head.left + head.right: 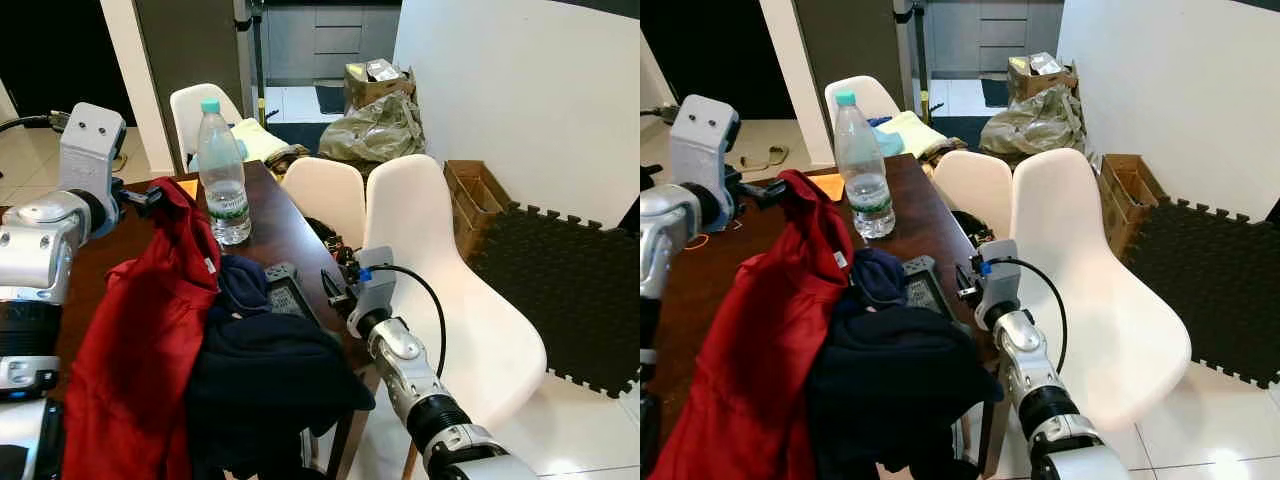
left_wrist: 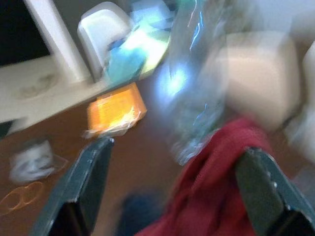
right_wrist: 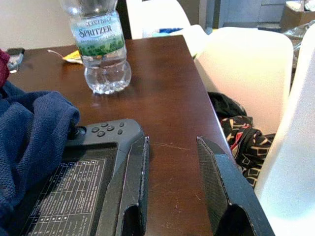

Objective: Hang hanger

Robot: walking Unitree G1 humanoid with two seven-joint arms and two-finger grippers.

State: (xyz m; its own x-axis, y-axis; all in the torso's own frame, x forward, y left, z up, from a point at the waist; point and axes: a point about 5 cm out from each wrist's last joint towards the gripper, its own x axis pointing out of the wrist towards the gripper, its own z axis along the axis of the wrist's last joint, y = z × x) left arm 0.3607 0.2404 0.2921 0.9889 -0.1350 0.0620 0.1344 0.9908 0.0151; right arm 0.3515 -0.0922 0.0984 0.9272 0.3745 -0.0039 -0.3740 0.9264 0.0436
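Note:
A red garment (image 1: 140, 340) rises in a peak at the near left of the brown table (image 1: 280, 235). Its top reaches my left gripper (image 1: 150, 197). In the blurred left wrist view that gripper (image 2: 177, 147) is open, fingers wide apart, with the red cloth (image 2: 216, 196) between and below them. I cannot make out a hanger in any view. A dark navy garment (image 1: 270, 370) lies beside the red one. My right gripper (image 3: 173, 142) is open and holds nothing, just above the table's right edge, next to a dark handheld device (image 3: 83, 167).
A clear water bottle (image 1: 222, 180) stands mid-table, with an orange packet (image 2: 115, 105) behind it. White chairs (image 1: 450, 290) line the table's right side, another (image 1: 195, 110) at the far end. Cardboard box (image 1: 475, 185), foam mat (image 1: 560, 290) and bags (image 1: 375, 125) lie on the floor to the right.

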